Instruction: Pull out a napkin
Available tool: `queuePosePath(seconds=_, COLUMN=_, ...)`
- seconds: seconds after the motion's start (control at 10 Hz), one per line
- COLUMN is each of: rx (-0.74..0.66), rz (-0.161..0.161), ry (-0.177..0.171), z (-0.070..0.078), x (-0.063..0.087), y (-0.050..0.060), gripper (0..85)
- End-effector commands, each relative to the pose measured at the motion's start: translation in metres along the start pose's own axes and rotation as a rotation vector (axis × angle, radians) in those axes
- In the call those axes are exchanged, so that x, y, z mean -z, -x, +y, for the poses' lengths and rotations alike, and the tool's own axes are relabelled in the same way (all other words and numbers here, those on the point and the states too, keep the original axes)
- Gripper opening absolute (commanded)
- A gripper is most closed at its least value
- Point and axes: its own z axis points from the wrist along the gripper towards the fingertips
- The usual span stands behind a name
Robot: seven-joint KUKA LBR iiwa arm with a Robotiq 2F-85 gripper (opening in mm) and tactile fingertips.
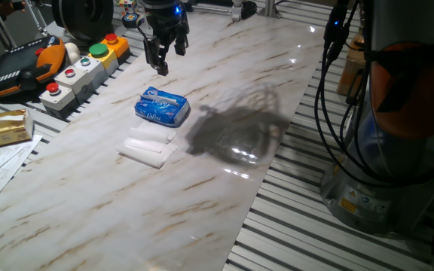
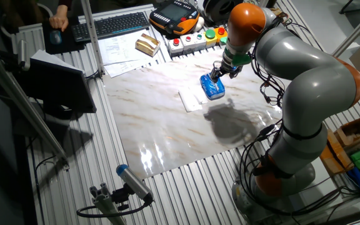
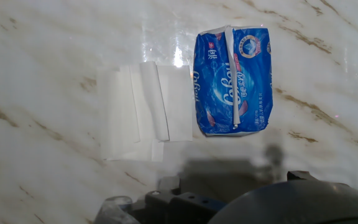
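Gripper hangs above the marble-look tabletop w/ fingers spread & nothing between them, up beside the blue tissue pack on the side away from the button boxes. Napkin lies flat & folded on the tabletop just beside the pack, one edge touching or nearly touching it; in the hand view the white sheets sit left of the pack, whose white seam strip faces up. Small gold box sits off the marble at the far edge, well apart.
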Motion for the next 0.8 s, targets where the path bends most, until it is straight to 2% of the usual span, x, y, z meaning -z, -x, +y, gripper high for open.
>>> queuePosePath(seconds=0.0, rx=-0.032, rz=0.014, ry=-0.018, z=0.0005, x=0.0008, y=0.0005, gripper=0.7)
queuePosePath(seconds=0.7, rx=-0.034, rz=0.009, ry=-0.017, z=0.0018, x=0.0014, y=0.0016, gripper=0.7)
